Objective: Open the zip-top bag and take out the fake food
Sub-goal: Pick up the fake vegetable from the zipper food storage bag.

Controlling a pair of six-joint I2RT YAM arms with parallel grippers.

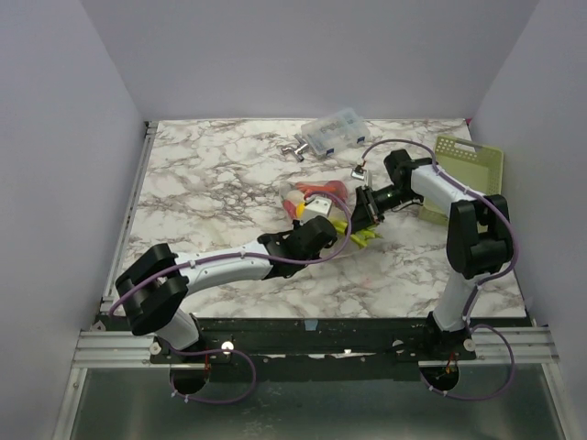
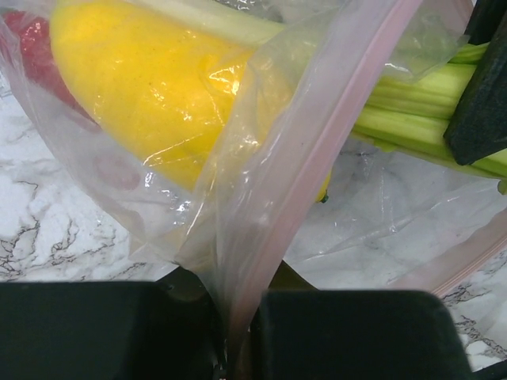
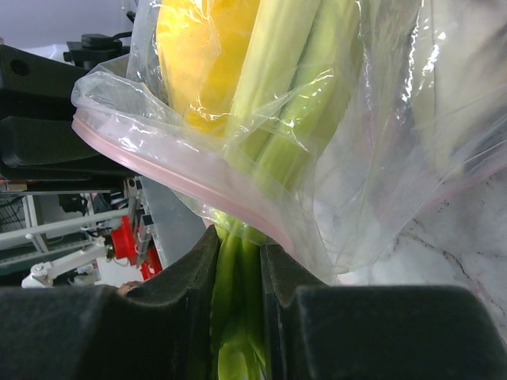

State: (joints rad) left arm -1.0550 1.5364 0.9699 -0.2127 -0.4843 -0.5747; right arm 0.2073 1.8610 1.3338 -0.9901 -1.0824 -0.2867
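The zip-top bag (image 1: 315, 203) lies mid-table between both arms, with the fake food (image 2: 142, 87) mostly inside. The left gripper (image 2: 238, 317) is clenched on the pink zipper strip (image 2: 317, 158), apparently to anchor the mouth. The right gripper (image 3: 238, 273) grasps the green stalk (image 3: 277, 119) at the opening, likely for extraction. The surface is a marble table (image 1: 211, 174) enclosed by plain pale walls (image 1: 303, 55), with a green basket (image 1: 470, 165) at far right.
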